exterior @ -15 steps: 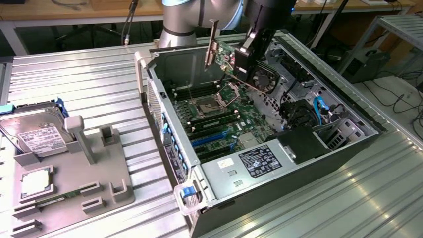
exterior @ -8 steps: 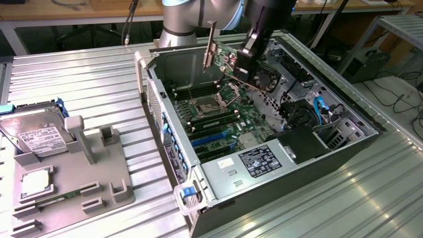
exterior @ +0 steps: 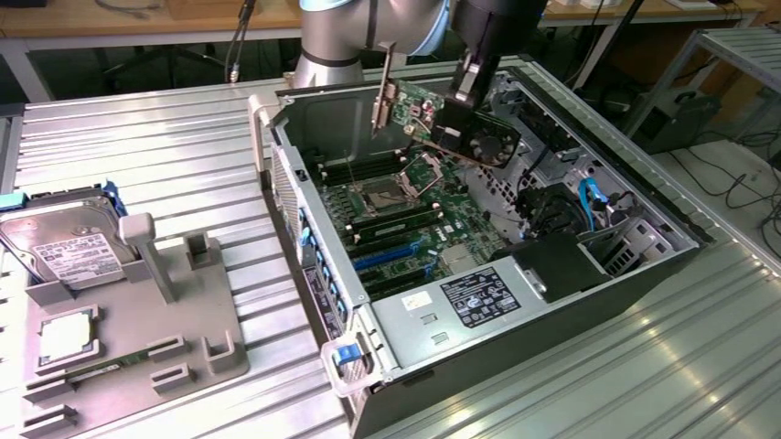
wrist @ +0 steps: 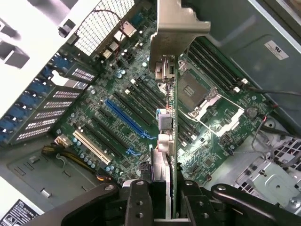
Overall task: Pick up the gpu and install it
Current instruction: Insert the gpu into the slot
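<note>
— Arm (exterior: 336, 37) pose?
— Upper centre of the exterior view, wrist angled down into the open computer case (exterior: 305, 128). Gripper (exterior: 459, 106) hangs over the case's far end.
— Holding anything?
— Yes. Fingers (wrist: 136, 202) closed partway, clamped on the gpu (exterior: 482, 135), one on each face. Jaws no wider than the card is thick. Wrist view has the card edge-on between them, silvery bracket (wrist: 178, 28) at the end away from the fingers.
— Seated?
— No. gpu is in the air above the motherboard (exterior: 458, 219), tilted, clear of the blue slots (exterior: 390, 258). Black fan (exterior: 497, 144) shows on the face turned to the exterior camera.
— What's in the case?
— Case lies on its side, open face up. Motherboard flat on the bottom. Processor socket (exterior: 380, 197) mid-board, black memory slots (exterior: 390, 219) beside it, blue slots nearer the camera. Blue cables (exterior: 592, 206) and a black box (exterior: 555, 265) toward the right of the frame.
— Parts tray?
— Grey tray (exterior: 214, 320) at lower left of the frame, on the ribbed metal table (exterior: 159, 137). Hard drive (exterior: 61, 247) sits in its upper-left pocket, label up; processor chip (exterior: 68, 334) lies in the pocket below it in the frame. Both well apart from the gripper.
</note>
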You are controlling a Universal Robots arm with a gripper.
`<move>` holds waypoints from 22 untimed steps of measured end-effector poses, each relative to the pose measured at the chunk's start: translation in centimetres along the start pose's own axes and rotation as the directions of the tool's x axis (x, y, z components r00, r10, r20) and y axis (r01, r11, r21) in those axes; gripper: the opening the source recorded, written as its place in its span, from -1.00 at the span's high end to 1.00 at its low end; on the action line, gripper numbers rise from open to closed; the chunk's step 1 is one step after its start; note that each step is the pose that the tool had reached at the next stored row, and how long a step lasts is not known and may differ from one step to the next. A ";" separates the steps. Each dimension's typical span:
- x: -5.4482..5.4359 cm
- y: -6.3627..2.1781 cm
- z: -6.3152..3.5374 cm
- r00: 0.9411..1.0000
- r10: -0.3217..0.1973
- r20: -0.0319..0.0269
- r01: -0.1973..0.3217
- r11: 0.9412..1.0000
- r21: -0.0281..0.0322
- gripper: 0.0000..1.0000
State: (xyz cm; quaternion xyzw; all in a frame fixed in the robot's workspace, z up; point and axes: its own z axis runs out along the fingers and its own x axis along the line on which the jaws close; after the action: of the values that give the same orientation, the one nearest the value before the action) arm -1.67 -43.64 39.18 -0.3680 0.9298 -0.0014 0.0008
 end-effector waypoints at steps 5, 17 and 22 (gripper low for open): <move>0.0 0.00 0.00 0.998 -0.058 0.000 0.058 0.998 0.001 0.44; 0.0 0.00 0.01 0.968 -0.251 -0.002 0.251 0.968 0.002 0.44; 0.0 0.00 0.02 0.948 -0.317 -0.002 0.317 0.948 0.003 0.44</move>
State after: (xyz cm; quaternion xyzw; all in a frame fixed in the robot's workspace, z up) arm -1.67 -43.64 39.16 -0.5126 0.8586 -0.0034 0.0003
